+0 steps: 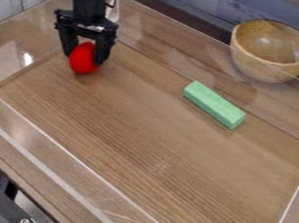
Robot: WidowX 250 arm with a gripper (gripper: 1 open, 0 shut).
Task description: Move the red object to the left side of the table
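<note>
red object (81, 62) on table (161, 155); gripper (84, 56) pointing down, fingers spread astride it.

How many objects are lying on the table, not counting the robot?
3: the red toy at far left between the open jaws, the green block right of centre, the wooden bowl at far right. None seems hidden.

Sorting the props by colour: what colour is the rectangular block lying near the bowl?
Pale green. The block shows clearly in the camera view, on the wood-grain table.
</note>
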